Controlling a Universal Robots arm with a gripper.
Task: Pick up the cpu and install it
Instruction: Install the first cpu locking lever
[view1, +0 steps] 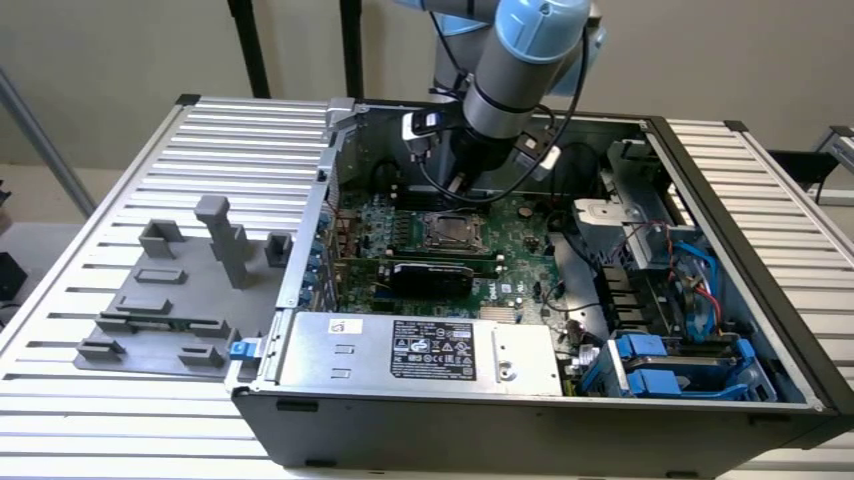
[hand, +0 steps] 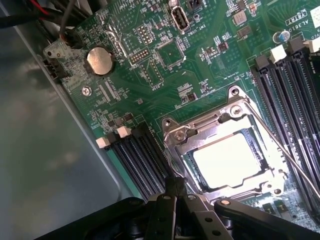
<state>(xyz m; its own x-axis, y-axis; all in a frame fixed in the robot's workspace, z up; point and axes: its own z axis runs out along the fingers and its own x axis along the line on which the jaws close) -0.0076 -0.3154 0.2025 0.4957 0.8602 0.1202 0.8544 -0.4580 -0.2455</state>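
ext view: arm (view1: 514, 70) drops steeply into open pc case (view1: 534, 440), wrist low over motherboard (view1: 521, 225), close by socket (view1: 447, 232). grey fixture blocks (view1: 174, 300) on worktop (view1: 747, 180), the exterior view's left, well apart from the case.
wrist view: pincer (hand: 175, 186) closed, tips together, gripping nothing, just beside socket's metal frame. cpu (hand: 227, 160) lies in socket w/ ram slots (hand: 295, 100) alongside.
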